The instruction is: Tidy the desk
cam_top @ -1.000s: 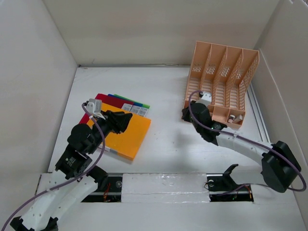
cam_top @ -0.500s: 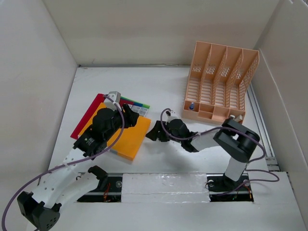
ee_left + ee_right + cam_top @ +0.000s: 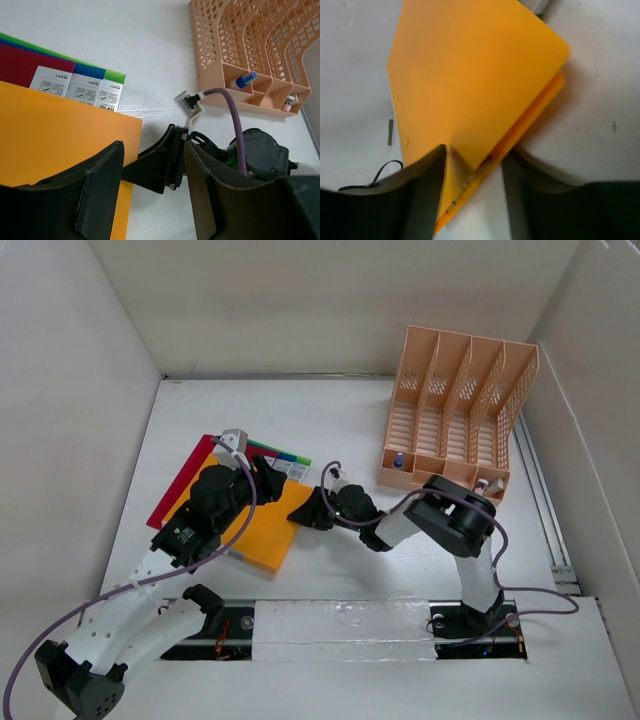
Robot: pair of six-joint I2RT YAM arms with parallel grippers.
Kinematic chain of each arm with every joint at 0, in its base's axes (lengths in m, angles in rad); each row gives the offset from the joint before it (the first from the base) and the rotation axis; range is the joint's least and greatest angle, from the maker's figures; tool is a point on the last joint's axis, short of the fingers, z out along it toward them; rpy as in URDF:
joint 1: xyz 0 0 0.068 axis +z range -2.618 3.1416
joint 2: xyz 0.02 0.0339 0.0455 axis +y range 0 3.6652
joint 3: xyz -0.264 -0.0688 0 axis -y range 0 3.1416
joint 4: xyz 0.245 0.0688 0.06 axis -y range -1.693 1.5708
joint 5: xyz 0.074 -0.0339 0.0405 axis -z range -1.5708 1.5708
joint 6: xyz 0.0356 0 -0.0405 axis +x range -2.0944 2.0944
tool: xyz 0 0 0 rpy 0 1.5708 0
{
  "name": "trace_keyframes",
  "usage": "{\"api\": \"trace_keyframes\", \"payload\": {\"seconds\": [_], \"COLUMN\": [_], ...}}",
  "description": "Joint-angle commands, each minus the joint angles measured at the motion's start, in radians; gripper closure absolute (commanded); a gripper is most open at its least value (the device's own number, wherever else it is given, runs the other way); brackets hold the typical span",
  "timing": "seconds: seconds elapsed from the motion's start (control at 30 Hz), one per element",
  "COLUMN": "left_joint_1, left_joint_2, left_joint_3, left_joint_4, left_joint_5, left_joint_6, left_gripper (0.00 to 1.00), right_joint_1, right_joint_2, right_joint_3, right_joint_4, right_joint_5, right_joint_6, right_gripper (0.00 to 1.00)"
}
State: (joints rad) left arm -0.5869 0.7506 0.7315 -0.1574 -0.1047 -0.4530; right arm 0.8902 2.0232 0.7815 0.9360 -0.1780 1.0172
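One desk (image 3: 350,430) lies flat, its long axis unclear.

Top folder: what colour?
The top folder is orange, clearest in the right wrist view.

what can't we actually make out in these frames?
- Right wrist view: whether the right gripper will clamp the orange folder; it is still closing.
- Top view: how many folders the stack holds; the left arm covers it.
- Left wrist view: what the blue-capped item in the rack is; a rack wall hides its body.
- Left wrist view: the label print; too small.
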Motion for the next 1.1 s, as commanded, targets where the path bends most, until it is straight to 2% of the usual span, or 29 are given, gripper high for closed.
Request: {"api": "trace_keyframes", "payload": {"seconds": [0.0,0.07,0.1,0.2,0.3,0.4,0.53,0.57,0.63,0.67,0.7,0.77,0.83,1.07], "left_joint_1": [0.006,0.006,0.006,0.006,0.006,0.006,0.006,0.006,0.006,0.006,0.006,0.006,0.006,0.006], "left_joint_2": [0.000,0.003,0.006,0.006,0.010,0.018,0.029,0.024,0.023,0.018,0.018,0.015,0.018,0.053], "left_joint_3": [0.020,0.023,0.022,0.022,0.025,0.031,0.039,0.039,0.042,0.049,0.049,0.045,0.048,0.114], "left_joint_4": [0.047,0.042,0.042,0.045,0.041,0.045,0.047,0.058,0.067,0.071,0.076,0.091,0.102,0.072], "left_joint_5": [-0.013,-0.009,-0.004,-0.009,0.005,0.031,0.078,0.098,0.099,0.141,0.142,0.164,0.172,0.149], "left_joint_6": [0.014,0.016,0.017,0.017,0.023,0.036,0.057,0.059,0.057,0.048,0.048,0.043,0.033,0.046], "left_gripper": [0.53,0.52,0.52,0.51,0.45,0.41,0.40,0.40,0.40,0.37,0.37,0.33,0.30,0.21], "right_joint_1": [-0.017,-0.017,-0.026,-0.036,-0.036,-0.036,-0.036,-0.045,-0.045,-0.036,-0.036,-0.024,-0.013,-0.013], "right_joint_2": [0.049,0.066,0.072,0.057,-0.001,-0.092,-0.217,-0.272,-0.322,-0.386,-0.386,-0.426,-0.484,-0.658], "right_joint_3": [0.016,0.018,0.016,-0.020,-0.036,-0.056,-0.061,-0.026,-0.005,0.062,0.062,0.102,0.108,0.059], "right_joint_4": [0.055,0.081,0.086,0.110,0.075,-0.032,-0.167,-0.297,-0.366,-0.552,-0.554,-0.695,-0.770,-0.825], "right_joint_5": [-0.029,-0.049,-0.054,-0.046,-0.028,0.003,0.003,-0.001,0.003,0.044,0.044,0.122,0.200,0.296], "right_joint_6": [0.047,0.057,0.058,0.075,0.046,-0.003,-0.072,-0.133,-0.210,-0.308,-0.308,-0.386,-0.411,-0.483], "right_gripper": [0.52,0.58,0.70,0.92,0.98,1.00,1.00,1.00,1.00,1.00,1.00,1.00,1.00,1.00]}}
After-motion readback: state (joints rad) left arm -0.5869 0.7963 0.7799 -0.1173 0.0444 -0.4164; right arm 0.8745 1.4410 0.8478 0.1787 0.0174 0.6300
